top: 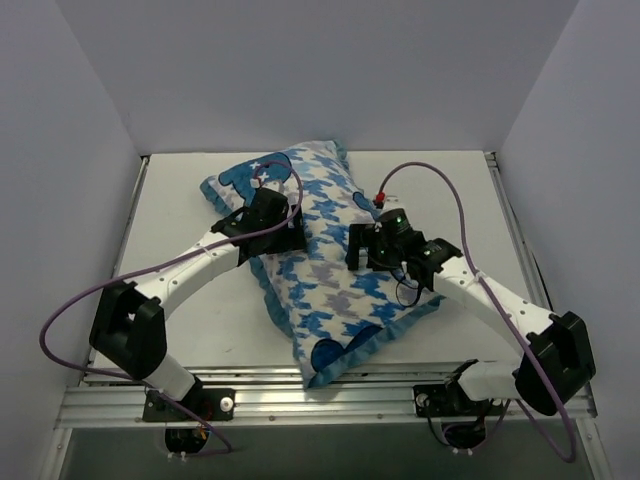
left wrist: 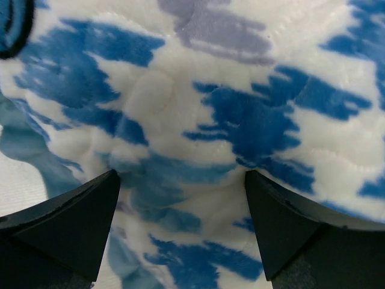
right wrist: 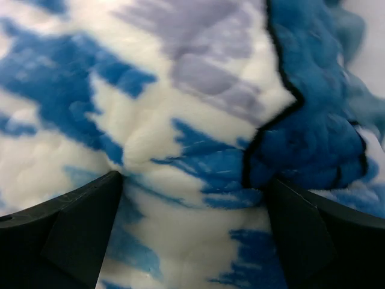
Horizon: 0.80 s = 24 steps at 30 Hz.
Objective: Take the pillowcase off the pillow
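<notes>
1. The pillowcase [top: 322, 262], a plush fabric cover printed in blue, white and grey houndstooth with a blue ruffled trim [top: 268, 292], lies slantwise across the middle of the worktop. It runs from the far left towards the near edge and looks plump and filled. The pillow inside it is hidden by the cover.
2. The worktop [top: 200, 300] is a flat white board. Along its near edge runs a ribbed aluminium rail [top: 330, 402], where both arm bases are bolted.
3. Plain pale grey walls [top: 300, 70] close the space in on the left, far and right sides.
4. A dark blue cartoon shape outlined in black [right wrist: 313, 120] is printed on the cover. The top view shows such shapes at the far-left end and at the near end.
5. The left pincer [top: 272, 228] sits on the left flank of the pillowcase. In its wrist view [left wrist: 180, 180] the two black fingers [left wrist: 72, 223] stand wide apart, with the fabric bulging between them and not pinched.
6. The right pincer [top: 366, 246] sits on the right flank. In its wrist view [right wrist: 195, 180] it is spread just as wide, pressed against the fabric beside the dark blue print, with nothing clamped.
7. A purple cable [top: 60, 320] loops beside the left arm. Another [top: 452, 190] arcs over the right arm from a small red plug [top: 380, 199].
</notes>
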Available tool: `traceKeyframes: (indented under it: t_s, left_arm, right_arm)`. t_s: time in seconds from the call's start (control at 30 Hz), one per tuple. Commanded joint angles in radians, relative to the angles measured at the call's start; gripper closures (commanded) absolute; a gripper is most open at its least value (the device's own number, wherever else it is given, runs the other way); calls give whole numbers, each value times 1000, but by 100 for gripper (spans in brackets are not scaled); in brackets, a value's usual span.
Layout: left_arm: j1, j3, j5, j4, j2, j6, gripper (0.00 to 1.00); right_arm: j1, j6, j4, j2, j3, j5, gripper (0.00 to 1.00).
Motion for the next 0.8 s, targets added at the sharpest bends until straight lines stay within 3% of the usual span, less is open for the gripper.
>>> traceKeyframes:
  t_s: [0.0, 0.17, 0.27, 0.37, 0.63, 0.77]
  left_arm:
    - [38, 28, 1, 26, 21, -1, 6]
    - [67, 25, -9, 26, -41, 28, 6]
    - [76, 54, -19, -25, -78, 52, 6]
    - [74, 79, -18, -68, -133, 63, 6]
    - [-2, 109, 11, -94, -219, 100, 6]
    - [-22, 67, 22, -79, -183, 89, 6]
  right_arm:
    - [167, 90, 61, -55, -54, -149, 4]
    - [296, 245, 201, -98, -111, -175, 4]
    - [339, 222, 206, -94, -87, -189, 5]
    - [316, 192, 137, -146, -44, -96, 3]
    - [11, 136, 74, -285, -27, -152, 0]
    - [-156, 158, 148, -287, -97, -261, 0]
